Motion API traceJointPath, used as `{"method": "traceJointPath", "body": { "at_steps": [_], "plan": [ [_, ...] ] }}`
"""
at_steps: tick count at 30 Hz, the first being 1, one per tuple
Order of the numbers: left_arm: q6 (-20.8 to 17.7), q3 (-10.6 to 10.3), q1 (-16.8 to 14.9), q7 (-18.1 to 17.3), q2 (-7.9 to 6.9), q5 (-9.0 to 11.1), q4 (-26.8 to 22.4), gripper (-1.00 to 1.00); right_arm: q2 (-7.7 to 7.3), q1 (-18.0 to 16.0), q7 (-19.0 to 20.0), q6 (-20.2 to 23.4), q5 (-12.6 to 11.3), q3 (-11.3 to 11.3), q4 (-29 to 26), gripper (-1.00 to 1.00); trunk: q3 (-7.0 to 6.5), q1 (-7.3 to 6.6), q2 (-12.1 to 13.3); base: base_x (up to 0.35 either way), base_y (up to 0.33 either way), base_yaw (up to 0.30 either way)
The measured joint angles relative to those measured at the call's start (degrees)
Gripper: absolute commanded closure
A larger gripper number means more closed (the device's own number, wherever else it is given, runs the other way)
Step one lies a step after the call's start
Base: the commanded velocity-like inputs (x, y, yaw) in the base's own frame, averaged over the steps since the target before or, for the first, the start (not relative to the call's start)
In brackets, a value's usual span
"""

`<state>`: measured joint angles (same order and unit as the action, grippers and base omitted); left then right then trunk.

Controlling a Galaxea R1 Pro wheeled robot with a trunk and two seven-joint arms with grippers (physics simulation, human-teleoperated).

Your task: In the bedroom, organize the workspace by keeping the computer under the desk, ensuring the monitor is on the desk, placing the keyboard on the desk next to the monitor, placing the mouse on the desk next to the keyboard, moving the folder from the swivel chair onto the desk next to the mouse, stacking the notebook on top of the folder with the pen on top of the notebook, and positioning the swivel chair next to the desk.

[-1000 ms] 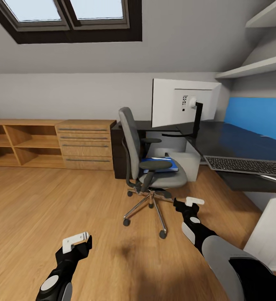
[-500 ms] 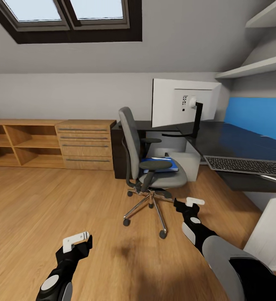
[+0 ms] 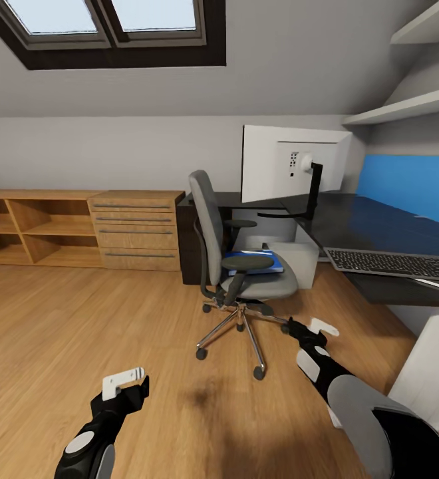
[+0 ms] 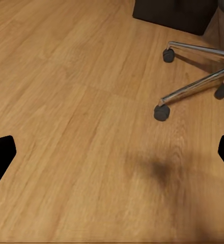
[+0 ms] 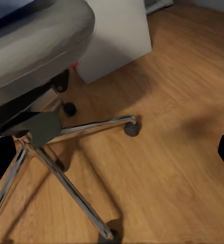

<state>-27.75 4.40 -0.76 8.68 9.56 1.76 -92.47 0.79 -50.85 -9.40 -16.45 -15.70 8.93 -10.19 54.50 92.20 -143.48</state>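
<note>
Desk (image 3: 379,229) is our biggest piece, black-topped along the right with its blue back panel, and we're facing it from out on the plank floor (image 3: 80,319). Next down in size, the chair (image 3: 236,256) stands just beside the desk's near end, its side toward us, chrome star base showing in the head view and up close in the right wrist view. Monitor (image 3: 292,163) is on the desk, white back to us. Keyboard (image 3: 392,263) lies flat near the desk's front edge, with the pen (image 3: 431,283) a thin whitish stick just beside it.

Folder (image 3: 259,261) is what we're after, we judge: bright blue, flat on the chair seat, partly tucked behind the near armrest. We'd expect it light and fairly stiff but thin and slick, lying flush on the cushion, so an edge pinch looks best, on the side that clears the armrest. The chair may roll on its castors if nudged.

Smallest of all, our claws. Left gripper (image 3: 125,384) hangs low over bare floor, fingers spread wide with nothing between them. Right gripper (image 3: 310,327) hovers near the chair base, also spread wide and empty.
</note>
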Motion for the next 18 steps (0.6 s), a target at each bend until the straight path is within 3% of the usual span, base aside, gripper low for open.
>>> {"method": "traceJointPath", "body": {
  "at_steps": [4, 10, 17, 18],
  "plan": [
    [-0.68, 0.13, 0.00, 0.00, -0.05, 0.00, -0.11, -1.00, -0.88, 0.00, 1.21, 1.74, -2.87, 1.92, -0.20, -1.00, 0.00, 0.00, 0.00, 0.000, 0.000, 0.000],
    [-1.08, 0.24, 0.00, 0.05, -0.08, -0.01, -0.16, -1.00, -1.78, 0.00, 2.19, 4.83, -8.53, 2.87, -1.33, -1.00, 0.00, 0.00, 0.00, 0.000, 0.000, 0.000],
    [-1.20, 0.51, 0.00, 0.30, -0.09, -0.02, -0.19, -1.00, -2.47, -0.01, 2.56, 11.62, -18.38, 2.96, -7.40, -1.00, 0.00, 0.00, 0.00, 0.000, 0.000, 0.000],
    [-1.22, 0.56, 0.00, 0.33, -0.10, -0.05, -0.22, -1.00, -3.05, -0.02, 2.58, 14.71, -21.26, 2.93, -9.26, -1.00, 0.00, 0.00, 0.00, 0.000, 0.000, 0.000]
  ]
}}
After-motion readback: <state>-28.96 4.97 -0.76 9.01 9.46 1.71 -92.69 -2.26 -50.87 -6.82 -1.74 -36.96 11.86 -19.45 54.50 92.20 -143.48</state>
